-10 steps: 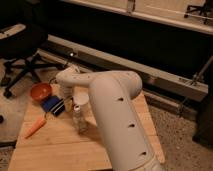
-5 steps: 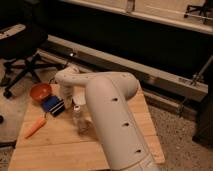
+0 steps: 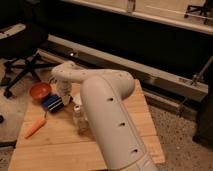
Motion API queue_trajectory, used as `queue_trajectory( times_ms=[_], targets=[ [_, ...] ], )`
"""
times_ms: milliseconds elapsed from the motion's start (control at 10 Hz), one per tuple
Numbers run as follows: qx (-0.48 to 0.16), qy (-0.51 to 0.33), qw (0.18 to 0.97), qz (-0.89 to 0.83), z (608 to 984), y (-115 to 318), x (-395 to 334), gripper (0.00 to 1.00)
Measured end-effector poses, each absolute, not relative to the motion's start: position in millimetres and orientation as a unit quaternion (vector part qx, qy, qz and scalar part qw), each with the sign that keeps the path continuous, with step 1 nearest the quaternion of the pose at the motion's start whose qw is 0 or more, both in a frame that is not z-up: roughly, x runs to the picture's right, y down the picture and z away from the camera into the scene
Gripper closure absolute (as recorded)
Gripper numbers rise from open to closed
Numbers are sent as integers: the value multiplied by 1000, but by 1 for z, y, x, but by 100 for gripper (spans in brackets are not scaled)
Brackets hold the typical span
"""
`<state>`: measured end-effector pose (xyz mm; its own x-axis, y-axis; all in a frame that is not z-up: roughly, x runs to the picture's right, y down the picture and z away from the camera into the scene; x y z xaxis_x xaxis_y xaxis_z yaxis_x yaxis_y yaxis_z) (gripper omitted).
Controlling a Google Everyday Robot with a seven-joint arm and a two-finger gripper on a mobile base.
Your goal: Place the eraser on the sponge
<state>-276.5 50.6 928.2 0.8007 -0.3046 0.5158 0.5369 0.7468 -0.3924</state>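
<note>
Gripper (image 3: 63, 94) hangs low over the table (image 3: 60, 150), just right of the bowl (image 3: 39, 91), at the eraser's upper right edge. Eraser (image 3: 53, 106) lies flat just below and left of the gripper, close in front of the bowl, long axis roughly left-right in view. Whether the eraser (image 3: 49, 100) rests on the sponge, is only against its edge or lies apart from it, can't tell. Gripper spread or pinching: cannot tell, nor whether it touches the eraser. Carrot (image 3: 35, 129) lies well apart, lower left
</note>
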Motion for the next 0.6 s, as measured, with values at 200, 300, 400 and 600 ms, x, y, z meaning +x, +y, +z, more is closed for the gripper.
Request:
queue_trajectory(
  times_ms=[200, 300, 400, 600],
  targets=[
    [-266, -213, 907, -249, 922, 41, -281, 100],
    [-265, -214, 904, -258, 920, 39, -283, 100],
    [-265, -214, 902, -266, 920, 39, -284, 100],
    [-265, -215, 900, -272, 923, 38, -287, 100]
  ],
)
